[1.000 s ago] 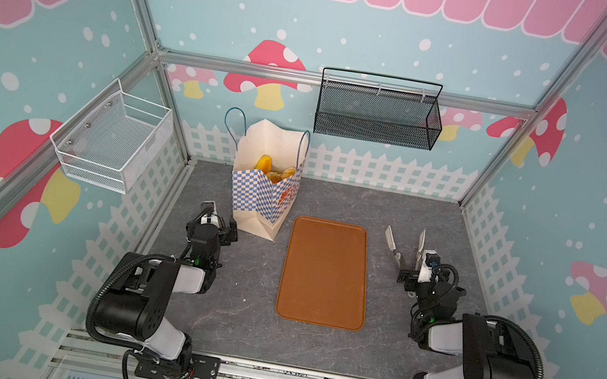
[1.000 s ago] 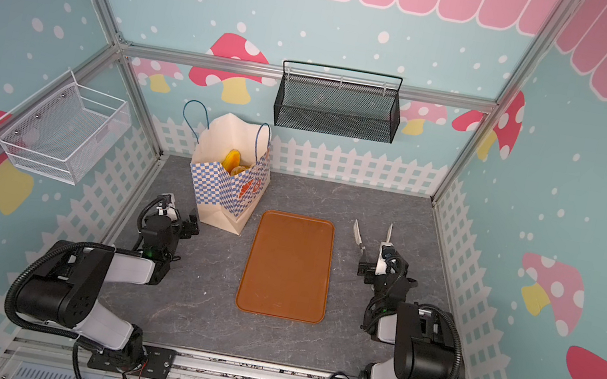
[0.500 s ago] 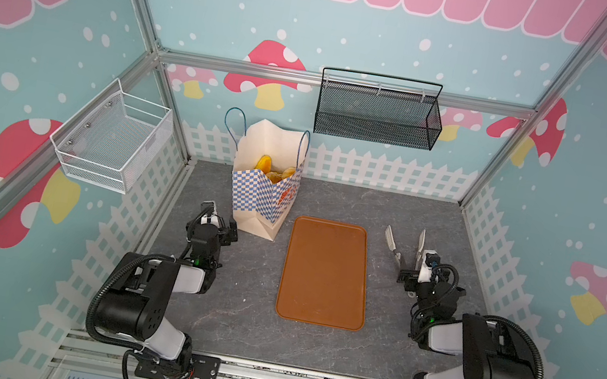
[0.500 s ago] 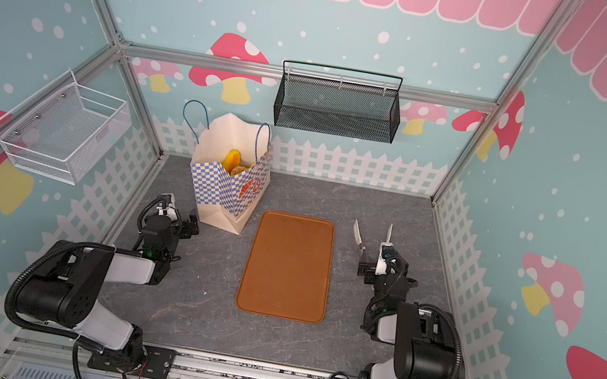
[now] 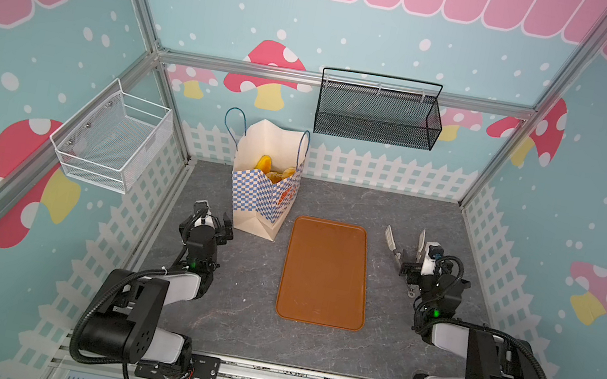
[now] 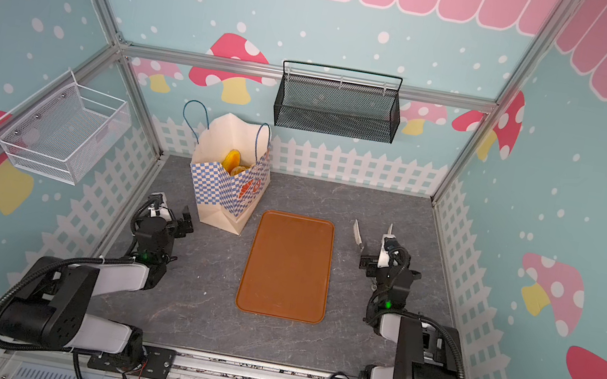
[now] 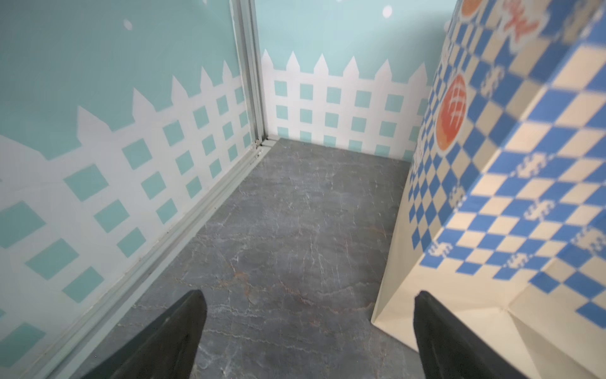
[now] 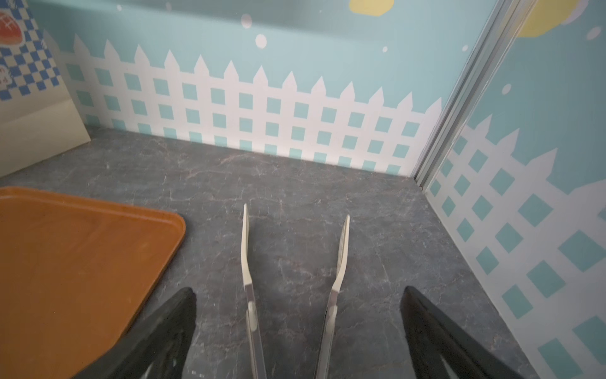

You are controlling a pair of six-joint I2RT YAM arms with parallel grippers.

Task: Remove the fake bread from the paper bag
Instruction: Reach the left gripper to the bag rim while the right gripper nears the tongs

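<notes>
Left gripper (image 7: 310,295): my fingers are spread wide and empty, low beside the paper bag (image 5: 262,196). Right gripper (image 8: 298,288): my fingers are likewise spread, with the tongs (image 8: 246,262) on the table below them, beside the tray (image 5: 324,274). The fake bread (image 5: 273,170) sits inside the upright bag.

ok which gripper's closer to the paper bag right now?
Left. The left gripper sits open right beside the base of the paper bag; the right gripper is across the orange tray, open above the tongs.
</notes>
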